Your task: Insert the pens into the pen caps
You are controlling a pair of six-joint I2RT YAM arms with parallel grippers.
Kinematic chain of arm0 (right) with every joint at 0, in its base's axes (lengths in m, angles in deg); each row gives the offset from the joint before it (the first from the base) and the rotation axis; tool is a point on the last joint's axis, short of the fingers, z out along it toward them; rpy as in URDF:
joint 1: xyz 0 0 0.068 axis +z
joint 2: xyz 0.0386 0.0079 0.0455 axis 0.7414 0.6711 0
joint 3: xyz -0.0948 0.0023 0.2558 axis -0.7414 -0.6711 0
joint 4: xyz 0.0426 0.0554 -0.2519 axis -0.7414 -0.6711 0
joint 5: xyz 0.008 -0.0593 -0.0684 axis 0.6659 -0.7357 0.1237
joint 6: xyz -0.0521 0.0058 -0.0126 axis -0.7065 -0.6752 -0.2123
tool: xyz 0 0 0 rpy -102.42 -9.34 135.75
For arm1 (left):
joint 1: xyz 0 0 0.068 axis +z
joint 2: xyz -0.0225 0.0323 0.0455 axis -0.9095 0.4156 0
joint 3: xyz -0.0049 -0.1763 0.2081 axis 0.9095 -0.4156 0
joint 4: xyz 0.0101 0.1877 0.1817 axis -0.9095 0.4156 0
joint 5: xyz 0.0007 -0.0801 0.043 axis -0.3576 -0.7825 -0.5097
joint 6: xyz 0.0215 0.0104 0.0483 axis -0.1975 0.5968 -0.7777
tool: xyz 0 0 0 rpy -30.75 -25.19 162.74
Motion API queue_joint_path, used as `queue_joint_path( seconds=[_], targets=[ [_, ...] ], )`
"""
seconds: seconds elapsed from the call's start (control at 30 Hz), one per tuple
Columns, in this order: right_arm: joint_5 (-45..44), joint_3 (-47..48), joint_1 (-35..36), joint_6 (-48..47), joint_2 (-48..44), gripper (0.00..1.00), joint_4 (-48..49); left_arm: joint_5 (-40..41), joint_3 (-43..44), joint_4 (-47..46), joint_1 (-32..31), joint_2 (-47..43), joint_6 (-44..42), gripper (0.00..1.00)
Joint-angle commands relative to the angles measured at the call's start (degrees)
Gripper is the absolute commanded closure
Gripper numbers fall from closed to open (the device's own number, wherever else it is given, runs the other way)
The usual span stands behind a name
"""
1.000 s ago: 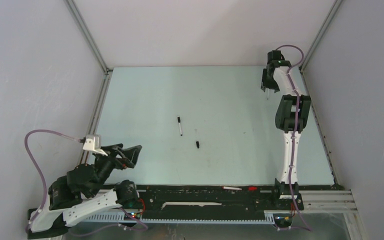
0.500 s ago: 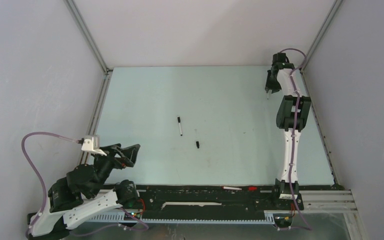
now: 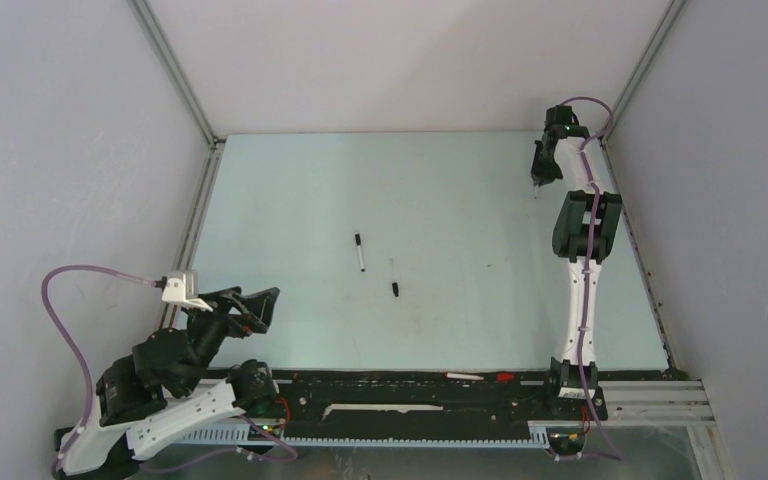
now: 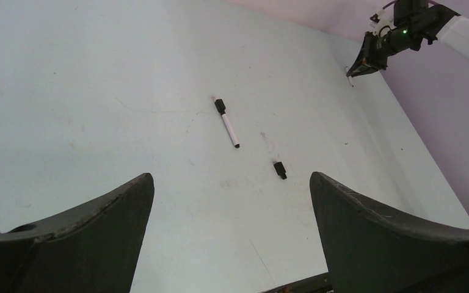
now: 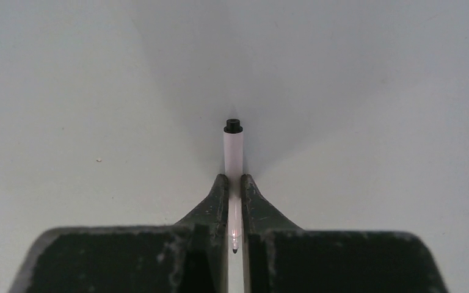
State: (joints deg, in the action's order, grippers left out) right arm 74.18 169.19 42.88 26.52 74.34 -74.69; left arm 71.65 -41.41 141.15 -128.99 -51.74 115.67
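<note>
At the table's far right, my right gripper (image 3: 538, 181) (image 5: 234, 183) is shut on a white pen (image 5: 233, 157). The pen's black end sticks out past the fingertips, and its nib points back between the fingers. From the left wrist view that pen (image 4: 349, 79) shows as a small tip below the right gripper (image 4: 361, 60). Mid-table lies a second white pen (image 3: 360, 254) (image 4: 228, 127) with a black cap on one end. A loose black pen cap (image 3: 396, 289) (image 4: 279, 170) rests a little to its right. My left gripper (image 3: 263, 306) (image 4: 231, 178) hangs open near the left front, holding nothing.
A black rail (image 3: 410, 385) runs along the near edge, with a white strip and a small red piece on it. Grey walls and metal frame posts enclose the pale table (image 3: 440, 180) on three sides.
The right gripper's jaws have closed onto the pen after the wrist shifted slightly right. The left arm stayed almost still; the mid-table pen and cap did not move.
</note>
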Motion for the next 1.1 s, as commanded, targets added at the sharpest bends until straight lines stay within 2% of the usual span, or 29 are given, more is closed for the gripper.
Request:
queue_joint_path(
  seconds=[0.0,0.17,0.43,0.57,1.07],
  targets=[
    [-0.3,-0.7,0.3,0.3,2.2,1.00,-4.5,0.3,-0.4,-1.4,0.5,-10.4,-1.2,0.00],
    [0.1,-2.1,2.9,-1.4,0.2,1.00,-3.4,0.3,-0.4,-1.3,0.6,-10.4,-1.2,0.00],
    [1.1,-8.1,8.6,-2.3,-8.5,1.00,1.1,1.0,-0.4,-1.1,0.6,-9.2,-0.9,0.00],
    [5.3,-14.7,10.8,-3.8,-13.8,1.00,5.7,1.2,-0.4,-1.0,0.6,-8.9,-0.7,0.00],
    [12.0,-32.9,17.2,-4.7,-27.8,1.00,15.7,1.6,-0.4,-0.8,1.2,-5.1,-0.4,0.02]
  ],
)
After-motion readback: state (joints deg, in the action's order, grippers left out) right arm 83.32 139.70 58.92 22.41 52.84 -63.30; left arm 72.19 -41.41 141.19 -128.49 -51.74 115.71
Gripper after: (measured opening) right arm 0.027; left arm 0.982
